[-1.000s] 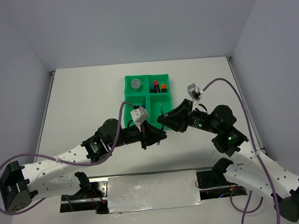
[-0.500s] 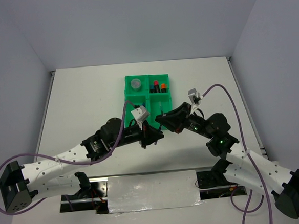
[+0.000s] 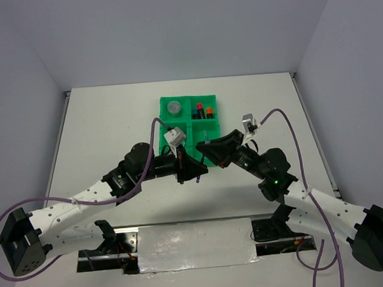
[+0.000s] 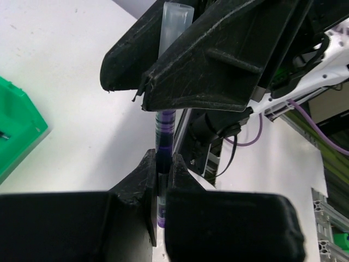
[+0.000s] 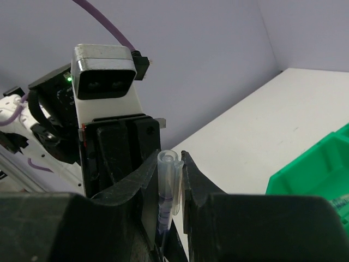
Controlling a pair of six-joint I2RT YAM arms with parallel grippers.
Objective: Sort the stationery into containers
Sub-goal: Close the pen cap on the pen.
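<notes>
The 2 arms meet tip to tip over the bench (image 3: 111, 123), just near of the green tray (image 3: 177, 126), and share 1 pen (image 4: 165, 128) held clear of the surface. The left tool (image 4: 161, 164) is clamped on the pen's dark purple-blue barrel. The right tool (image 5: 170, 159) is pinched on its clear cap end, a finger pressed to each side. In the left wrist view the right tool's broad black fingers cover the middle of the pen, and from above the pen is partly hidden between the 2 tools. The right tool also overhangs the tray's near right compartment, masking part of it. The far left compartment holds a grey disc (image 3: 174, 108), and the far right holds a red-capped and an orange-capped marker. Behind the cap, the right wrist view shows the left arm's pale camera (image 5: 103, 63) with 2 lenses, and a purple cable (image 5: 103, 22) arching over it.
</notes>
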